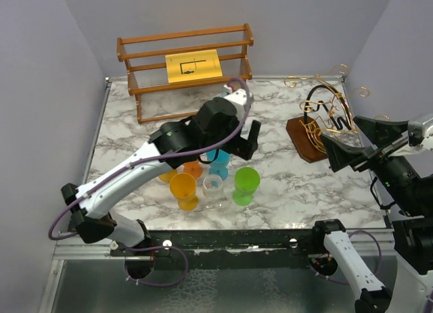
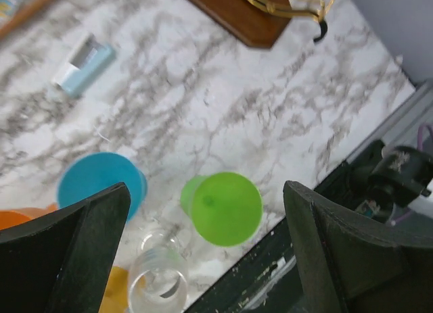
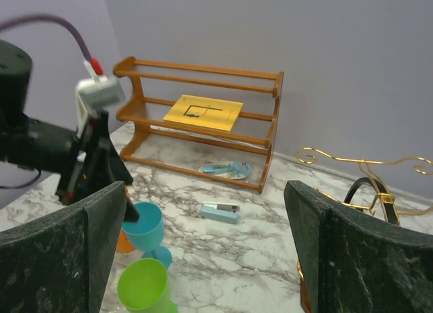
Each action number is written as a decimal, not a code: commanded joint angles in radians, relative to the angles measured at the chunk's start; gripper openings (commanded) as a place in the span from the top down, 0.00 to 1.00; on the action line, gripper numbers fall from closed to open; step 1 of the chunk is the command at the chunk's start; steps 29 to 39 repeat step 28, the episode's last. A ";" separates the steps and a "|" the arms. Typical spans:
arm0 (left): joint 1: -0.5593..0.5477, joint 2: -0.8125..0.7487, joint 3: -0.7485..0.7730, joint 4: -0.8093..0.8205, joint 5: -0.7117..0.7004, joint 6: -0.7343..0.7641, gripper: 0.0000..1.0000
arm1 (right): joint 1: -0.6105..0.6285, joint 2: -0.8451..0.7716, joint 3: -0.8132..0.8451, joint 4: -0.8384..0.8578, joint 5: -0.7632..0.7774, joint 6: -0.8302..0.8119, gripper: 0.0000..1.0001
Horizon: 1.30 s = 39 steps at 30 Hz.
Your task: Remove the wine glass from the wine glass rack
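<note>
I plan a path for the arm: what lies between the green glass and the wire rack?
Nothing but bare marble table: the left wrist view shows it clear from the green glass to the rack.

- The table (image 1: 284, 184) is white marble with grey veining.
- The wine glass rack (image 1: 306, 140) has a dark-brown wooden base and curly gold and black wire arms.
- The slatted shelf (image 1: 183, 34) is orange-brown wood.
- The sheet (image 1: 194, 64) on it is yellow with thin black lines.
- The wine glasses are blue (image 1: 218, 163), lime green (image 1: 246, 184), amber yellow (image 1: 183, 190), orange (image 1: 193, 169) and clear (image 1: 212, 186).
- The small item (image 3: 220, 212) near the shelf is light blue and white.
- The left arm (image 1: 128, 174) is white and black, with a purple cable (image 1: 61, 222).
- The walls (image 1: 40, 90) are pale lavender-grey.
</note>
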 commanded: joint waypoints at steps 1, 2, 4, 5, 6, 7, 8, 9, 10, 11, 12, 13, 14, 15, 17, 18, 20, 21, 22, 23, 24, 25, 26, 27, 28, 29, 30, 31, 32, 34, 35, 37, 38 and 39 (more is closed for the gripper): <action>0.026 -0.178 0.002 0.186 -0.226 0.074 0.01 | 0.052 -0.003 0.038 -0.025 0.041 -0.061 0.01; 0.027 -0.228 -0.027 0.240 -0.267 0.089 0.01 | 0.063 -0.006 0.041 -0.027 0.045 -0.070 0.01; 0.027 -0.319 -0.082 0.333 -0.327 0.125 0.01 | 0.080 -0.011 0.046 -0.027 0.062 -0.085 0.01; 0.027 -0.359 -0.102 0.367 -0.347 0.146 0.01 | 0.084 -0.016 0.043 -0.028 0.078 -0.090 0.01; 0.027 -0.392 -0.115 0.394 -0.363 0.160 0.01 | 0.087 -0.023 0.036 -0.024 0.096 -0.092 0.01; 0.027 -0.422 -0.123 0.407 -0.379 0.172 0.01 | 0.088 -0.029 0.027 -0.018 0.111 -0.094 0.01; 0.027 -0.451 -0.126 0.415 -0.389 0.178 0.01 | 0.088 -0.036 0.017 -0.010 0.122 -0.096 0.01; 0.027 -0.477 -0.128 0.416 -0.397 0.184 0.01 | 0.088 -0.041 0.012 -0.004 0.134 -0.096 0.01; 0.028 -0.502 -0.129 0.416 -0.402 0.188 0.01 | 0.088 -0.044 0.010 -0.001 0.144 -0.096 0.01; 0.027 -0.527 -0.134 0.417 -0.406 0.191 0.01 | 0.088 -0.043 0.014 -0.002 0.157 -0.094 0.01; 0.027 -0.554 -0.139 0.418 -0.411 0.192 0.01 | 0.088 -0.043 0.017 -0.004 0.167 -0.093 0.01; 0.027 -0.578 -0.145 0.420 -0.418 0.195 0.01 | 0.088 -0.044 0.019 -0.005 0.171 -0.093 0.01; 0.027 -0.601 -0.153 0.422 -0.421 0.197 0.01 | 0.088 -0.047 0.019 -0.005 0.177 -0.093 0.01; 0.027 -0.621 -0.159 0.423 -0.424 0.198 0.01 | 0.088 -0.051 0.014 0.000 0.178 -0.091 0.01; 0.027 -0.654 -0.167 0.418 -0.437 0.199 0.01 | 0.087 -0.060 0.004 0.019 0.185 -0.078 0.01; 0.027 -0.664 -0.170 0.416 -0.442 0.200 0.01 | 0.088 -0.059 0.004 0.021 0.188 -0.072 0.01; 0.027 -0.678 -0.176 0.411 -0.451 0.200 0.01 | 0.088 -0.044 0.017 0.014 0.199 -0.058 0.01; 0.027 -0.683 -0.178 0.408 -0.454 0.199 0.01 | 0.088 -0.034 0.028 0.004 0.205 -0.051 0.01; 0.027 -0.687 -0.179 0.403 -0.455 0.198 0.01 | 0.088 -0.025 0.038 -0.005 0.214 -0.045 0.01; 0.027 -0.691 -0.181 0.402 -0.454 0.196 0.01 | 0.088 -0.017 0.049 -0.013 0.222 -0.042 0.01; 0.027 -0.692 -0.183 0.398 -0.454 0.195 0.01 | 0.088 -0.014 0.057 -0.023 0.225 -0.042 0.01; 0.027 -0.692 -0.184 0.396 -0.454 0.193 0.01 | 0.088 -0.017 0.053 -0.019 0.223 -0.045 0.01; 0.027 -0.692 -0.187 0.395 -0.454 0.191 0.01 | 0.087 -0.025 0.039 -0.008 0.223 -0.040 0.01; 0.027 -0.692 -0.190 0.396 -0.453 0.192 0.01 | 0.088 -0.022 0.039 -0.015 0.220 -0.038 0.01; 0.027 -0.691 -0.193 0.398 -0.453 0.193 0.01 | 0.088 -0.009 0.055 -0.037 0.221 -0.039 0.01; 0.027 -0.691 -0.193 0.398 -0.453 0.193 0.01 | 0.088 -0.009 0.055 -0.037 0.221 -0.039 0.01; 0.027 -0.691 -0.193 0.398 -0.453 0.193 0.01 | 0.088 -0.009 0.055 -0.037 0.221 -0.039 0.01; 0.027 -0.691 -0.193 0.398 -0.453 0.193 0.01 | 0.088 -0.009 0.055 -0.037 0.221 -0.039 0.01; 0.027 -0.691 -0.193 0.398 -0.453 0.193 0.01 | 0.088 -0.009 0.055 -0.037 0.221 -0.039 0.01; 0.027 -0.691 -0.193 0.398 -0.453 0.193 0.01 | 0.088 -0.009 0.055 -0.037 0.221 -0.039 0.01; 0.027 -0.691 -0.193 0.398 -0.453 0.193 0.01 | 0.088 -0.009 0.055 -0.037 0.221 -0.039 0.01; 0.027 -0.691 -0.193 0.398 -0.453 0.193 0.01 | 0.088 -0.009 0.055 -0.037 0.221 -0.039 0.01; 0.027 -0.691 -0.193 0.398 -0.453 0.193 0.01 | 0.088 -0.009 0.055 -0.037 0.221 -0.039 0.01; 0.027 -0.691 -0.193 0.398 -0.453 0.193 0.01 | 0.088 -0.009 0.055 -0.037 0.221 -0.039 0.01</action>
